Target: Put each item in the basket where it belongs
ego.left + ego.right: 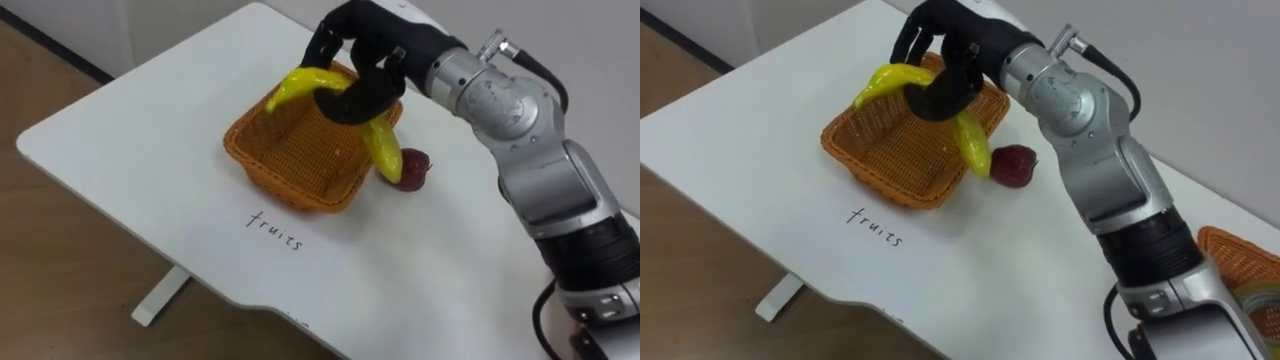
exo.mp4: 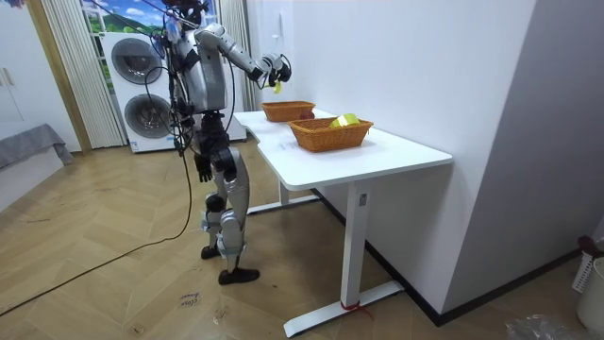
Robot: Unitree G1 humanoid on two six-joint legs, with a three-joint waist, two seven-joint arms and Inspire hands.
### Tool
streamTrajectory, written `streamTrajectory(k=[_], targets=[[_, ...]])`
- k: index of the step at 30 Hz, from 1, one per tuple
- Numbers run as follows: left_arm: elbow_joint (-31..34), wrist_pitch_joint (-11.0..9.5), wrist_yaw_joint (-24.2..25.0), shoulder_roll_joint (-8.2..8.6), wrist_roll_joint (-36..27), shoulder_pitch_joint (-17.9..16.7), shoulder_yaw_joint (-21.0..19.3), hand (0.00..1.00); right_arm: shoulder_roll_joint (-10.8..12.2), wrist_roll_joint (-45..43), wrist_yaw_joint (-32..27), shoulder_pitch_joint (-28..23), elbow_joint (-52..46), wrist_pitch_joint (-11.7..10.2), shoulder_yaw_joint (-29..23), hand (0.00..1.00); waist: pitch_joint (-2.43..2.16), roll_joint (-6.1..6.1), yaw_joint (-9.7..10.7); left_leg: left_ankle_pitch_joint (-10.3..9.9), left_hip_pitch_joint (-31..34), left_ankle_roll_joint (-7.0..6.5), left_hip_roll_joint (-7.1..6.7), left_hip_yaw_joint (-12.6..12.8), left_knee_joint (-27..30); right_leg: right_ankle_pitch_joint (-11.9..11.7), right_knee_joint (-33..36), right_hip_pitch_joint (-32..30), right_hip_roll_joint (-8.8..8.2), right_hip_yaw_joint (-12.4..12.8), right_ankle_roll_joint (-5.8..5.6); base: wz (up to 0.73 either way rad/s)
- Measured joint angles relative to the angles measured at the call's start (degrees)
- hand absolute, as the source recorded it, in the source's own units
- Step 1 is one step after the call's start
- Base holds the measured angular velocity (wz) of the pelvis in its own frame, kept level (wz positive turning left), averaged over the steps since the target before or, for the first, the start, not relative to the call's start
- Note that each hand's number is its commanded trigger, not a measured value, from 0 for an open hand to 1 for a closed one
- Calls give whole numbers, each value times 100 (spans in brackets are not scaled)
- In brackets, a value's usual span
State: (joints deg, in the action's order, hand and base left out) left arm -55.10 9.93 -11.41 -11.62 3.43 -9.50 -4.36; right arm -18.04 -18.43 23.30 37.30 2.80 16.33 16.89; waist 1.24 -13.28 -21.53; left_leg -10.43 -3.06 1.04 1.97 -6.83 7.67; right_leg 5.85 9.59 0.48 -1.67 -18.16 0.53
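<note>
Over the woven orange wicker basket [image 1: 240, 150] my right hand [image 1: 365, 55] holds the curved yellow banana [image 1: 380, 145], fingers curled round its middle and clamped on it. One end of the banana reaches in above the basket's floor. The other droops past the right-hand rim, close above the dark red round fruit [image 1: 412, 168] that lies on the white table [image 1: 120, 130] just beside the basket. The handwritten word "fruits" [image 1: 273, 230] marks the spot, so I judge this the right basket for it.

The step is the drop, and it looks to me a little off-centre. To do it well I would carry the hand further in toward the basket's middle — until both ends of the banana are inside the rim — then lower it near the weave before letting go. Released from where it is now, the banana could catch the rim and tip out onto the red fruit, or knock the light basket askew.

My left hand [image 2: 202, 168] hangs by my hip in the room view. The red fruit should go in after this one.
</note>
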Motion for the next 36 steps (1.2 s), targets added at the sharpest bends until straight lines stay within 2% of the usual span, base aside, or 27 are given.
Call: streamTrajectory(k=[4, 12, 14, 16, 17, 18, 28, 36], targets=[[2, 4, -34, -7, -1, 11, 6, 0, 129, 11, -126, 94, 405, 0, 6, 100, 1, -1, -64, -2, 27, 1, 1, 1, -1, 0, 0, -33, -6, -38, 0, -1], [1, 7, -35, -64, 8, 0, 6, 0, 131, 23, -458, 327, 771, -24, 323, 100, 4, 2, -94, -1, 81, 1, 0, -142, 6, 0, -9, -18, -18, -247, 0, 10], [-2, 12, -35, -76, 14, -18, 2, 0, 131, 51, -541, 328, 771, -36, 366, 78, 4, 3, -110, -1, 89, 0, -2, -182, 8, 1, -9, -14, -19, -256, -1, 7], [-1, 16, -35, -79, 127, -24, 1, 0, 131, 58, -596, 328, 771, -47, 426, 25, 5, 4, -120, 0, 90, 0, -2, -188, 14, 6, -11, -14, -19, -268, -8, 2], [-1, 17, -35, -89, 129, -24, 4, 0, 131, 64, -610, 328, 773, -55, 459, 6, 5, 4, -124, 0, 89, 0, -2, -195, 14, 9, -11, -14, -19, -281, -13, 0], [-5, 17, -35, -94, 130, -27, 6, 0, 130, 64, -616, 328, 776, -61, 477, 0, 5, 4, -127, 0, 86, 0, -2, -196, 15, 10, -10, -14, -19, -289, -14, 0], [-16, 116, 59, -104, 138, -117, 7, 0, 126, 137, -661, 328, 836, -100, 624, 0, 37, 47, -95, -9, 92, 1, -4, -199, 3, 14, -18, -1, -21, -298, -20, 0], [-8, 132, 80, -104, 139, -126, 11, 0, 111, 245, -661, 328, 835, -144, 624, 0, 34, 46, -81, -9, 87, 1, -23, -206, 12, 14, -108, 57, -20, -302, -19, 0]])
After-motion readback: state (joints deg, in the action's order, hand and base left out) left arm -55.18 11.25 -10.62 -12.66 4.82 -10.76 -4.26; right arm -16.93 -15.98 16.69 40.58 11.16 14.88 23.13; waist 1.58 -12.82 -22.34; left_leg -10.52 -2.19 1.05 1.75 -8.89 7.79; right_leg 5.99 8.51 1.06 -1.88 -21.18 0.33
